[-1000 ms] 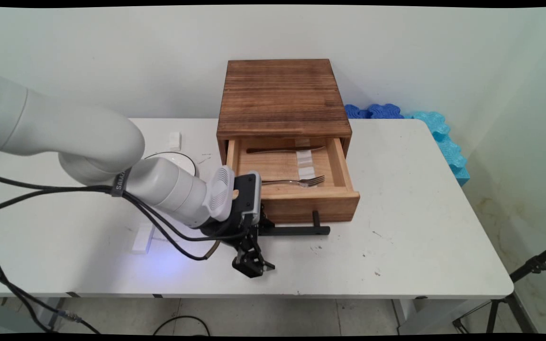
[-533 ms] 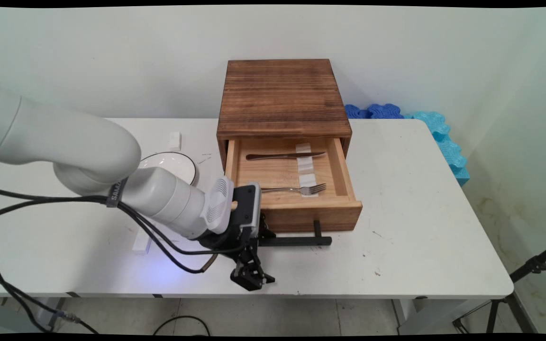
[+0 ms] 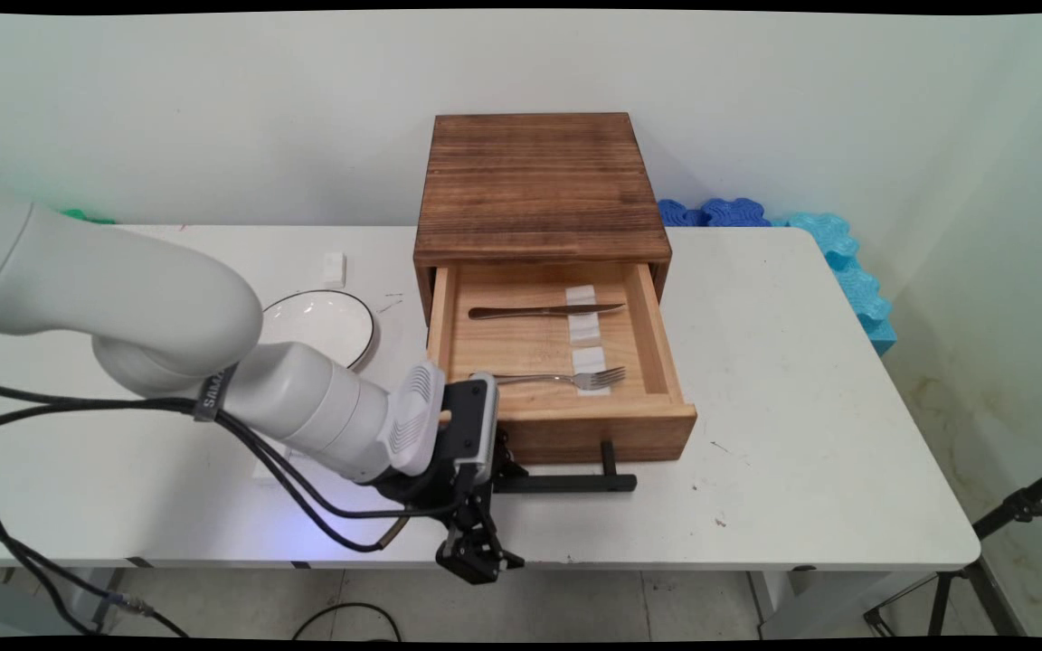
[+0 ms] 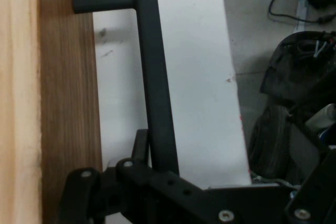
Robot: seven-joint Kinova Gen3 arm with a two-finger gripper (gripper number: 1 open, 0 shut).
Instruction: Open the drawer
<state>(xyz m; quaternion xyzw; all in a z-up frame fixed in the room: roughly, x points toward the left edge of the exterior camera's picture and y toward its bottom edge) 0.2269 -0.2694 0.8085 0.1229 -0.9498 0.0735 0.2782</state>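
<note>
Over at the far left of the counter (image 3: 801, 434), near 9 o'clock, the white arm reaches in low with black cables hanging under it, and just behind its wrist sits a white bowl (image 3: 326, 321) with a dark rim; a small white block (image 3: 333, 268) lies further back toward 11 o'clock. Moving right, the gripper (image 3: 505, 476) sits at the left end of the black bar handle (image 3: 575, 482) of the drawer (image 3: 566, 425), close to the counter's near edge at about 6 o'clock. In the hand view the handle (image 4: 157, 98) runs straight down into the black linkage, and the fingers are wide open around the bar, one finger (image 4: 139, 148) showing beside it on the drawer side. The drawer front (image 4: 65, 103) runs along the left of that view, with one handle post joining it near the top. Further right in the main view, the drawer stands pulled well out of the dark wooden box (image 3: 535, 181), which sits at the counter's middle toward 12 o'clock. Inside the drawer lie a knife (image 3: 544, 311) toward the back and a fork (image 3: 566, 377) toward the front, both lying crosswise over white tape strips (image 3: 584, 325). Beyond the counter's right back corner, near 2 o'clock, blue foam pieces (image 3: 838, 253) lean by the wall
</note>
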